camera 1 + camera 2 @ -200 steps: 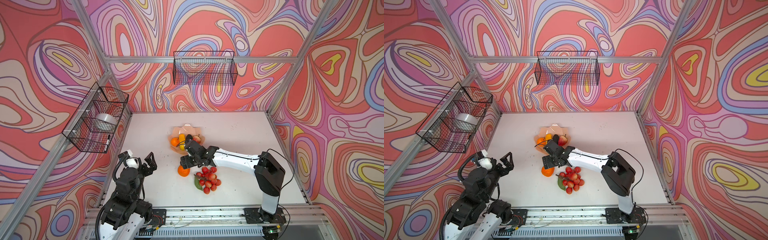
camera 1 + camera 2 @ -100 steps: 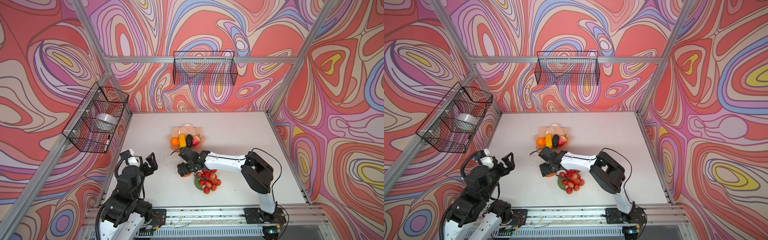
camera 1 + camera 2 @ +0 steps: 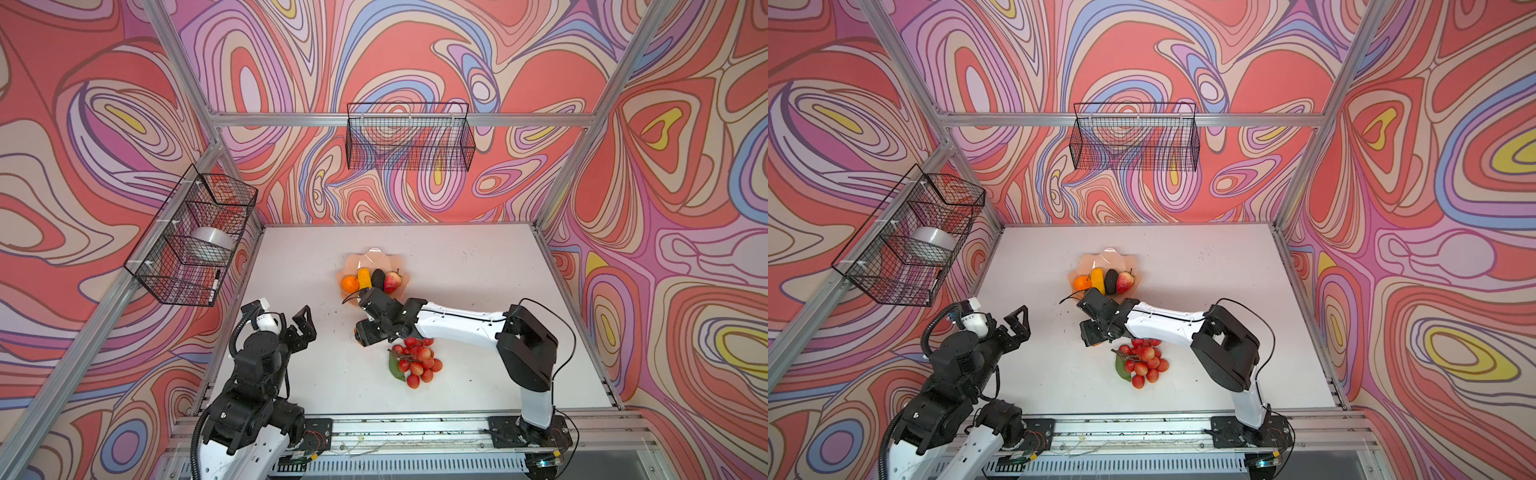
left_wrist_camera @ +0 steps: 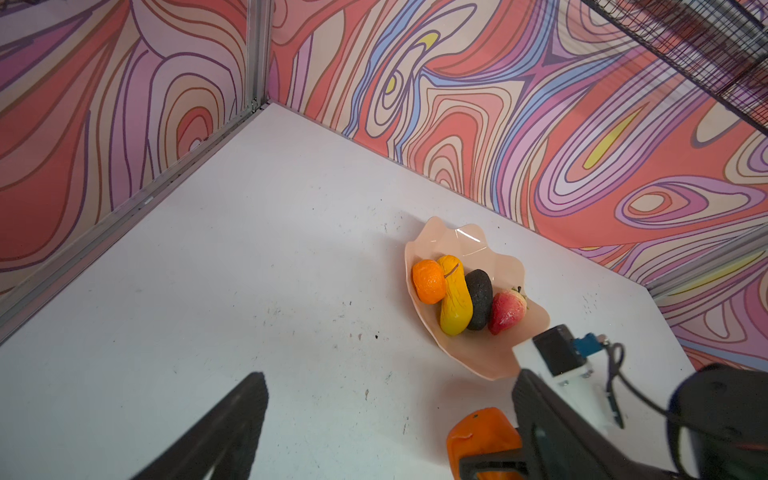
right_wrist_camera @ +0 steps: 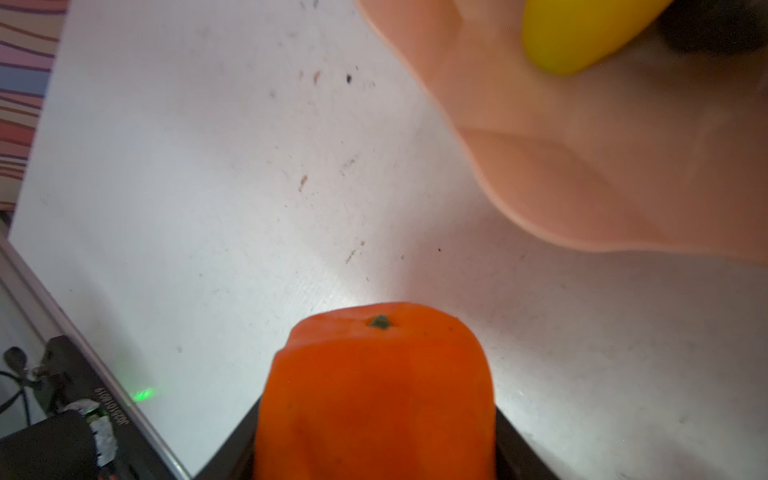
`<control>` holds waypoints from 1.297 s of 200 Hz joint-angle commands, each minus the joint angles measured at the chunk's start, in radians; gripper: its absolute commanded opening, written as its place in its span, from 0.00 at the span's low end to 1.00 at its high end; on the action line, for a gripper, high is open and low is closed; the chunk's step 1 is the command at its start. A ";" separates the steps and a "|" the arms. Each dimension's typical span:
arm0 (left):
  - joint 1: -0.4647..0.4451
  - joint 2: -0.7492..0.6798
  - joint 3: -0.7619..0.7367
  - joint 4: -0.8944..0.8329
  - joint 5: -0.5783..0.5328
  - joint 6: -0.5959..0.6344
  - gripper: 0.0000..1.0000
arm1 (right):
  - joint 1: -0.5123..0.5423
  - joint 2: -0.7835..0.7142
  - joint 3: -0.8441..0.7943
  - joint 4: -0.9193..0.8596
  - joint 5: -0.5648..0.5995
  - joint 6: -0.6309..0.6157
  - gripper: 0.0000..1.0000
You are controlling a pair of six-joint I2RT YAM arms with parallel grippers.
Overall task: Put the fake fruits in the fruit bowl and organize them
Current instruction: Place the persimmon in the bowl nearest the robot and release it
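**A:** In both top views, what is the right hand [image 3: 366,332] doing?

**B:** It is reaching low over the surface [image 3: 465,270] and gripping the orange [image 3: 356,331]. Only a sliver of the fruit is showing under the fingers, here [image 3: 1096,344] too.

**A:** And the fruit bowl [image 3: 374,255]?

**B:** It is sitting just beyond that hand, carrying the other orange [image 3: 350,284], the yellow fruit [image 3: 364,278], the avocado [image 3: 378,277] and the red fruit [image 3: 391,281] in a row. The berry cluster [image 3: 417,361] is lying just beside the hand, on the side away from the bowl.

**A:** The left hand [image 3: 307,326]?

**B:** It is hanging well apart from all the fruit, jaws spread wide, holding nothing.

**A:** The left wrist view?

**B:** The orange [image 4: 478,436] is showing low at the edge, and the bowl [image 4: 465,241] is lying beyond it.

**A:** The right wrist view?

**B:** The orange [image 5: 374,395] is filling the gap between the two fingers [image 5: 515,453], its sides pressing flat against them. The bowl [image 5: 582,174] is lying ahead of the fingertips, apart from the orange. Whether the orange is resting on the surface, I cannot tell.
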 commanded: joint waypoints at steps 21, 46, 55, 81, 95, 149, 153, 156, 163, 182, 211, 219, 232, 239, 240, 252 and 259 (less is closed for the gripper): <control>0.005 -0.003 0.008 0.011 0.030 0.000 0.93 | -0.106 -0.115 0.057 0.034 0.018 -0.080 0.51; 0.005 -0.001 0.008 0.008 0.048 -0.002 0.93 | -0.163 -0.056 0.112 0.051 -0.064 -0.120 0.51; 0.005 -0.001 0.010 0.006 0.053 -0.005 0.93 | -0.176 -0.024 0.138 0.050 -0.087 -0.131 0.51; 0.005 -0.006 0.012 -0.006 0.075 -0.017 0.93 | -0.195 0.072 0.204 0.041 -0.111 -0.159 0.52; 0.005 -0.010 0.009 -0.014 0.079 -0.023 0.93 | -0.204 0.119 0.236 0.030 -0.125 -0.166 0.52; 0.006 -0.023 -0.008 -0.008 0.081 -0.041 0.93 | -0.229 0.213 0.262 0.018 -0.114 -0.176 0.55; 0.005 -0.021 -0.010 -0.009 0.083 -0.043 0.93 | -0.232 0.213 0.259 0.019 -0.113 -0.174 0.55; 0.005 -0.020 -0.010 -0.008 0.083 -0.044 0.93 | -0.234 0.213 0.256 0.021 -0.115 -0.172 0.55; 0.006 -0.018 -0.010 -0.008 0.084 -0.043 0.93 | -0.241 0.215 0.252 0.031 -0.121 -0.167 0.56; 0.006 -0.017 -0.011 -0.009 0.085 -0.045 0.93 | -0.249 0.223 0.253 0.034 -0.124 -0.166 0.64; 0.004 -0.021 -0.037 0.006 0.092 -0.061 0.93 | -0.257 0.232 0.271 0.003 -0.115 -0.172 0.76; 0.006 -0.021 -0.045 0.008 0.100 -0.072 0.93 | -0.259 0.225 0.270 0.004 -0.111 -0.172 0.78; 0.005 -0.020 -0.052 0.013 0.119 -0.084 0.93 | -0.264 0.206 0.264 0.004 -0.099 -0.170 0.80; 0.005 -0.018 -0.058 0.018 0.134 -0.088 0.93 | -0.267 0.192 0.262 0.007 -0.092 -0.169 0.81; 0.005 -0.017 -0.059 0.019 0.136 -0.089 0.93 | -0.267 0.191 0.261 0.007 -0.090 -0.169 0.81; 0.006 -0.011 -0.067 0.026 0.172 -0.096 0.92 | -0.272 0.161 0.252 0.014 -0.077 -0.169 0.82; 0.005 -0.005 -0.072 0.032 0.197 -0.101 0.92 | -0.276 0.141 0.242 0.019 -0.071 -0.169 0.83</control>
